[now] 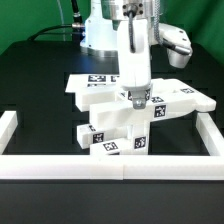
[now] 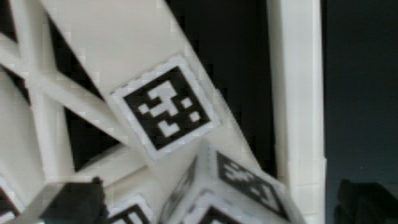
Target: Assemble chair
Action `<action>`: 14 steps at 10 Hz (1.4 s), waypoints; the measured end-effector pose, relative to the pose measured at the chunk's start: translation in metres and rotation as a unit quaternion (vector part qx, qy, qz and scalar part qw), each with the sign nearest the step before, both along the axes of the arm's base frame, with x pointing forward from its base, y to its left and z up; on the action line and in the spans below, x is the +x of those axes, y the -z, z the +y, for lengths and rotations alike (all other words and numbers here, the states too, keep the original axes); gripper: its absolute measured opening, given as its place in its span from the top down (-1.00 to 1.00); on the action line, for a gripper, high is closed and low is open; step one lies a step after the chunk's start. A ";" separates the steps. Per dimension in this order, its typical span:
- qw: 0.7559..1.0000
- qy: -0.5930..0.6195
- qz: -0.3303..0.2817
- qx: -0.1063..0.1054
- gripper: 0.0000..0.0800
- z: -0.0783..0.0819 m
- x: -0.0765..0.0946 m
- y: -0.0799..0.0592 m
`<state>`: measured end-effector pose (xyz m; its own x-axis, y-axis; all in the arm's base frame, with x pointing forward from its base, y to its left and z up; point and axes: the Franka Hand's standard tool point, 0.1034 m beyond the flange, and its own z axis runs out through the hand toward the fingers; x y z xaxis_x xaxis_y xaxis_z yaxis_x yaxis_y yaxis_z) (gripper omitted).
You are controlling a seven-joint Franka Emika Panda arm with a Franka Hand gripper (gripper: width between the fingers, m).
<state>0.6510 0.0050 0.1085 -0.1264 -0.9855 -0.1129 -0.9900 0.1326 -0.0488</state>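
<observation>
Black matte table [image 1: 30, 80] under blocky white plastic chair parts [image 1: 108, 118], square-tagged and X-braced; my jaws stand spread apart just above, gripping nothing.

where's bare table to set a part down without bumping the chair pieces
Bare table lies between the border rail and the chair parts on the exterior view's left. A second free patch sits at the front on that view's right, between parts and rail. The middle is crowded: stacked parts, with the pincer close above them.
</observation>
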 end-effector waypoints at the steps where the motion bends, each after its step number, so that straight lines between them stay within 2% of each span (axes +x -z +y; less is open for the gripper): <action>1: 0.999 -0.049 -0.005 -0.003 -0.62 0.000 0.000 0.000; 5: 0.977 -0.213 -0.012 -0.010 -0.62 -0.002 -0.002 -0.001; 8: 0.937 -0.349 -0.007 -0.022 -0.62 -0.003 -0.004 -0.003; 12: 0.860 -0.509 -0.018 -0.035 -0.62 -0.005 -0.004 -0.003; 14: 0.853 -0.521 -0.019 -0.036 -0.56 -0.005 -0.005 -0.002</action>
<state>0.6463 -0.0002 0.1108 0.8244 -0.5651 -0.0324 -0.5660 -0.8226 -0.0552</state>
